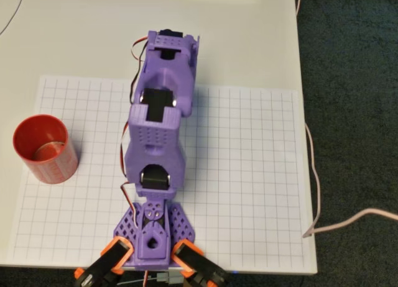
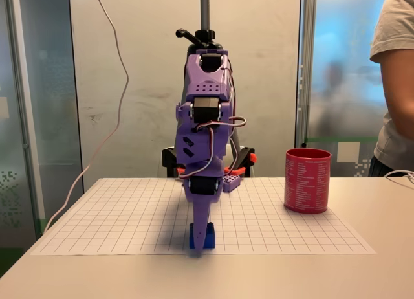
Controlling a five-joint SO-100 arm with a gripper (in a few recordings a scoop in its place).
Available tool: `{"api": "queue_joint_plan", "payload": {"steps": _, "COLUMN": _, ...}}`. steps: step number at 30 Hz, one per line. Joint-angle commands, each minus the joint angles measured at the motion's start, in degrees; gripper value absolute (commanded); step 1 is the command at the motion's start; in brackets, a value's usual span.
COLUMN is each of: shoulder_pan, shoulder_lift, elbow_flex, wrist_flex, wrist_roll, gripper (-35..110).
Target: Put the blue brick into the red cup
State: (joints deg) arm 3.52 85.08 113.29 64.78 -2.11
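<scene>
- Down at the grid sheet, the purple gripper [image 2: 202, 237] has its fingers planted at the paper, tip pointing straight down in the fixed view.
- Its jaws stand close on either side of the blue brick [image 2: 202, 235], which shows between and behind the purple finger. Whether the pinch is firm or merely near I cannot tell; the brick sits low, at or touching the sheet.
- From overhead, the arm [image 1: 158, 144] folds over its own far end, so the gripper and brick lie hidden beneath the purple body near the top of the gridded sheet [image 1: 249, 175].
- The relation that matters: the red cup [image 2: 308, 180] stands upright, well apart from the gripper, off to the right in the fixed view and at the left edge of the sheet [image 1: 45, 148] from overhead.
- My reading is that the coming move calls for a lift clear of the rim, then a swing sideways toward the cup.
- Count: one brick, one cup, one arm.
- A person [image 2: 394, 79] stands at the right edge, beyond the table.
</scene>
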Motion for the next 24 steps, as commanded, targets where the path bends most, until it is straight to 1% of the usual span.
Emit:
{"api": "queue_joint_plan", "payload": {"steps": 1, "shoulder_pan": 0.53, "shoulder_lift": 2.37, "elbow_flex": -1.67, "wrist_flex": 0.18, "wrist_roll": 0.09, "gripper": 0}}
{"api": "queue_joint_plan", "payload": {"steps": 9, "shoulder_pan": 0.7, "shoulder_lift": 2.37, "elbow_flex": -1.58, "wrist_flex": -0.35, "wrist_roll": -0.44, "gripper": 0}}
{"api": "queue_joint_plan", "payload": {"steps": 13, "shoulder_pan": 1.41, "shoulder_lift": 3.96, "elbow_flex": -2.64, "wrist_flex": 0.35, "wrist_roll": 1.41, "gripper": 0}}
{"api": "queue_joint_plan", "payload": {"steps": 16, "shoulder_pan": 3.52, "shoulder_lift": 10.2, "elbow_flex": -6.42, "wrist_flex": 3.78, "wrist_roll": 2.99, "gripper": 0}}
{"api": "queue_joint_plan", "payload": {"steps": 24, "shoulder_pan": 6.5, "shoulder_lift": 25.05, "elbow_flex": -22.68, "wrist_flex": 12.57, "wrist_roll": 2.9, "gripper": 0}}
